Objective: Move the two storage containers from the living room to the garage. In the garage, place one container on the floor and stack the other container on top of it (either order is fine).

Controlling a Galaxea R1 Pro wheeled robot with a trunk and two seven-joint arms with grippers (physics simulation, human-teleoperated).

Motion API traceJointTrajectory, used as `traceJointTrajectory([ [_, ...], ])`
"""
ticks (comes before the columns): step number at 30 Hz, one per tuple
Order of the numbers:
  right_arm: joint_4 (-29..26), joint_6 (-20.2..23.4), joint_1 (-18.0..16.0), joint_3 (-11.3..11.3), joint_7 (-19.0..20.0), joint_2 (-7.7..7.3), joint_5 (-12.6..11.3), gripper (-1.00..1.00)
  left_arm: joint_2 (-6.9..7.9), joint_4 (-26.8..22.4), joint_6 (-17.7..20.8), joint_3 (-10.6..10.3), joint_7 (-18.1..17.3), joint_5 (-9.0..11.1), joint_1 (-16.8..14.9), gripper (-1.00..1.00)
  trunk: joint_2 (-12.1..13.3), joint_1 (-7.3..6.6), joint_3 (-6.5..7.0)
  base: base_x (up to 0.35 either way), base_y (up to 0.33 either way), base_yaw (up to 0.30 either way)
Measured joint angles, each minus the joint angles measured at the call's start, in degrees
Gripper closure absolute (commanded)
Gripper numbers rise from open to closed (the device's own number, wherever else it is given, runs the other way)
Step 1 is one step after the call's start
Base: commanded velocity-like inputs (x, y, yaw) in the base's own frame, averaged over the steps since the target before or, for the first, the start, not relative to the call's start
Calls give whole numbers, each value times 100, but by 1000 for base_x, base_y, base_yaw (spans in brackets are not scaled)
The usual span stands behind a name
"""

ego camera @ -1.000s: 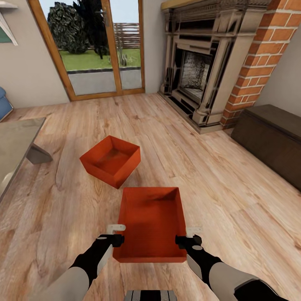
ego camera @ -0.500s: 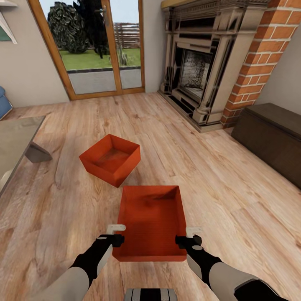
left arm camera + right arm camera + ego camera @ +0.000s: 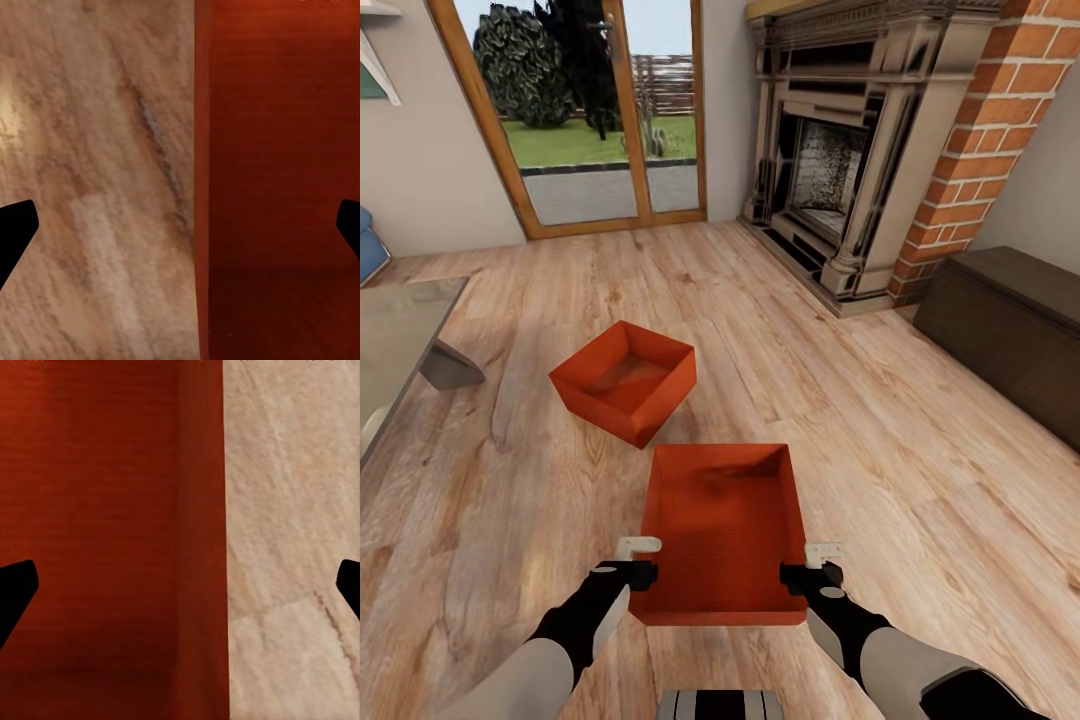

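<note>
In the head view, 2 alike orange-red rectangular open-topped storage containers sit in the living room, on its light wood plank floor point(image 3: 920, 480). The nearer container point(image 3: 724, 530) lies straight ahead of the robot with its long sides running away from the camera, and the farther container point(image 3: 625, 380) rests a little beyond it toward the left, turned at an angle so that 1 corner points back at the robot; the 2 boxes are near each other but apart. The left gripper point(image 3: 638, 562) is at the near left wall of the nearer container and the right gripper point(image 3: 808, 566) is at its near right wall, one arm on each side of the box. In the left wrist view the dark fingers point(image 3: 16, 229) stand wide apart, with the container's wall edge point(image 3: 201, 180) running between them, wood floor on one side and the red inside on the other; the right wrist view shows the same, its fingers point(image 3: 16, 589) spread wide astride the opposite wall point(image 3: 201, 540). Neither pair has closed on the wall. Beyond the boxes stand wood-framed glass doors point(image 3: 600, 110) onto a lawn, a beige carved fireplace point(image 3: 830, 150) with a red brick column point(image 3: 980, 140) beside it, and a dark brown low cabinet point(image 3: 1010, 320) to the right. A grey tabletop point(image 3: 395, 340) reaches in at the left edge, with a sliver of blue sofa point(image 3: 368, 250) behind it.
</note>
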Motion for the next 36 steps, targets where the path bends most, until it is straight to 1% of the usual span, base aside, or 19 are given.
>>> traceJointTrajectory([
  [11, -2, -1, 0, 0, -3, -1, -1, -100, -7, 6, -26, 1, 13, -5, 1, -100, 0, 0, 0, 0, 0, 0],
  [12, -2, -1, 0, 0, 0, -1, 1, 100, -6, 6, -26, 1, 12, -4, 1, 100, 0, 0, 0, 0, 0, 0],
  [15, 0, 6, 0, 3, 10, -3, 10, 100, -2, 9, -8, 8, 14, 8, 1, 100, 0, 0, 0, 0, 0, 0],
  [16, -1, 4, 0, 5, 12, -1, 12, 100, -2, 8, -7, 6, 10, 33, 2, 100, 0, 0, 0, 0, 0, 0],
  [17, -4, 16, 2, 70, 34, 4, 25, 100, -7, 11, -14, -5, -13, 103, 1, 100, 0, 0, 0, 0, 0, 0],
  [25, -5, 15, 0, 33, 6, 6, 31, 100, -25, 17, -20, -10, -2, 40, 2, 100, 0, 0, 0, 0, 0, 0],
  [36, -5, 13, -1, 24, 3, 6, 29, 100, -29, 31, -57, -6, 6, 59, 2, 100, 0, 0, 0, 0, 0, 0],
])
